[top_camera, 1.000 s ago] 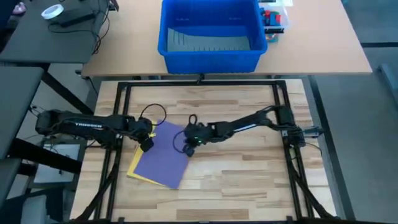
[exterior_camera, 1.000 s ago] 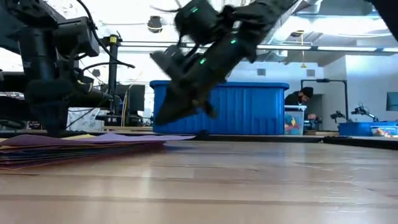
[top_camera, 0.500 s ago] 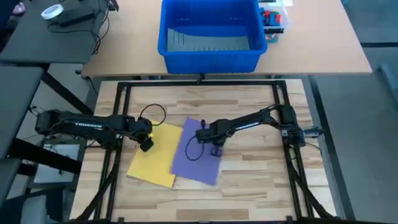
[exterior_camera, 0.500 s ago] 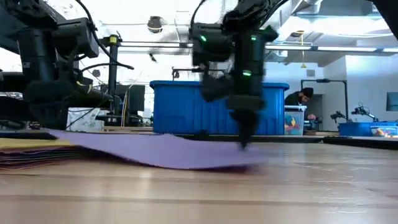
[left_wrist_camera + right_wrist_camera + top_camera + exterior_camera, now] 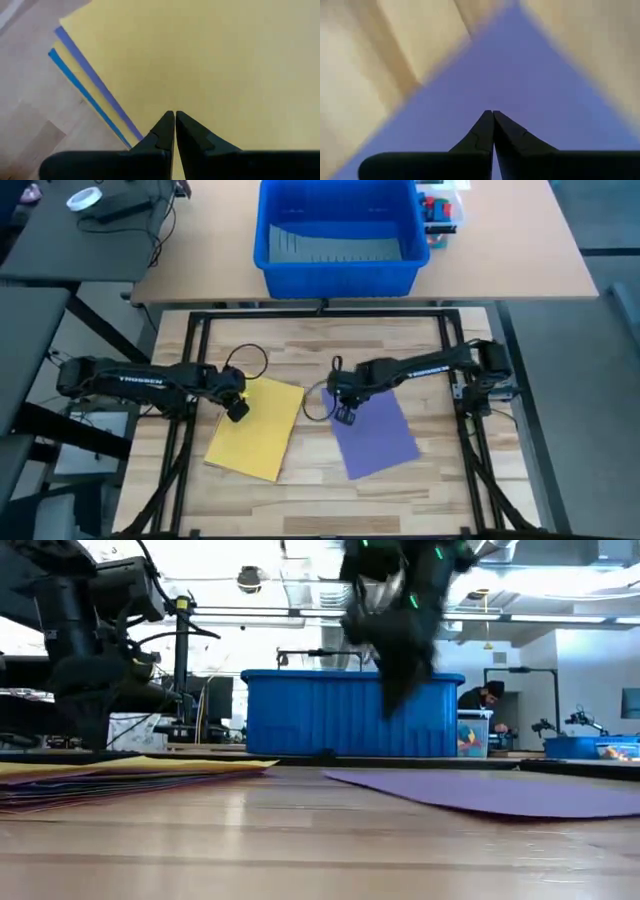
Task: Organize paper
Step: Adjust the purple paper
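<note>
A purple sheet [image 5: 378, 435] lay flat, alone, right of the stack [image 5: 256, 427]. The stack was yellow-topped, with blue and purple edges peeking out beneath.

Bright overhead light; right wrist view blurred, perhaps from motion.

Bin: you see a big blue plastic bin [image 5: 338, 235] on the far tan counter [image 5: 520, 250], beyond the work area.
Bin contents: a grey ribbed insert lies on its floor.
Beside the bin: a clear box of small coloured items [image 5: 440, 210] sits just at its right edge.
Work surface: your light wood-plank counter [image 5: 440, 490] sits inside a black frame.
Far left: a roll of white tape [image 5: 84, 198] rests on a dark desk.
Background: a person [image 5: 484, 700] sits beyond the bin.
</note>
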Controlling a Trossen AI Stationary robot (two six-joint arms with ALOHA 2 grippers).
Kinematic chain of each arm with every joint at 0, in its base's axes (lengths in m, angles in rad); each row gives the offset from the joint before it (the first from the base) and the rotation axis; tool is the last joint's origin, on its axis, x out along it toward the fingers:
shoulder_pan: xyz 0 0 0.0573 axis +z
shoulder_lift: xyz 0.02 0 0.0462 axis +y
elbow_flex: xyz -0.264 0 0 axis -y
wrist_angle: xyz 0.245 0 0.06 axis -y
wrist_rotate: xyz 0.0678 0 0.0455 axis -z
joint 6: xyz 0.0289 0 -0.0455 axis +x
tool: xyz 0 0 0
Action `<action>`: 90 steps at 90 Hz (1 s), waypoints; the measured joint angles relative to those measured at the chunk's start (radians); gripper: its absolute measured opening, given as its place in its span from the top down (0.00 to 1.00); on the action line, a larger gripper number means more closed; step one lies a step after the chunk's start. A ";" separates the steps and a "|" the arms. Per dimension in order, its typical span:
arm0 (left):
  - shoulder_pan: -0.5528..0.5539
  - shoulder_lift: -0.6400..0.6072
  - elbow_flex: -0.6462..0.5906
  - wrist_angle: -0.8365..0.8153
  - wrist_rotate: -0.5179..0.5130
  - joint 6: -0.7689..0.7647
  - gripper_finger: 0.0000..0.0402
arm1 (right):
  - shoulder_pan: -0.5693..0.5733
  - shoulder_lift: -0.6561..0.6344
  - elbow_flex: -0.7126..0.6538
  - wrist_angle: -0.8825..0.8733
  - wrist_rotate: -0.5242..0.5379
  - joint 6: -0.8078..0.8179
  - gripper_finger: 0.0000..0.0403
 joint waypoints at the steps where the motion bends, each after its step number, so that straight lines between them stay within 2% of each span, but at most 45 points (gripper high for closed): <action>1: 0.000 0.000 0.000 0.000 0.000 -0.002 1.00 | 0.003 0.000 -0.011 0.005 -0.002 0.015 1.00; 19: 0.000 0.000 0.000 0.002 0.000 -0.008 1.00 | 0.049 -0.020 -0.167 0.108 -0.057 0.203 1.00; 31: 0.000 0.000 0.000 0.003 0.000 -0.008 1.00 | 0.010 -0.029 -0.230 0.154 -0.076 0.247 1.00; 43: 0.000 0.000 0.000 0.003 0.019 -0.020 1.00 | -0.098 -0.034 -0.273 0.156 -0.082 0.243 1.00; 62: 0.000 0.000 0.000 0.001 0.031 -0.037 1.00 | -0.285 -0.034 -0.283 0.138 -0.079 0.061 1.00; 81: 0.000 0.000 0.000 -0.003 0.037 -0.056 1.00 | -0.474 -0.045 -0.284 0.076 -0.064 0.035 1.00; 90: 0.000 0.000 0.000 -0.004 0.037 -0.072 1.00 | -0.545 -0.080 -0.294 0.051 -0.002 0.039 1.00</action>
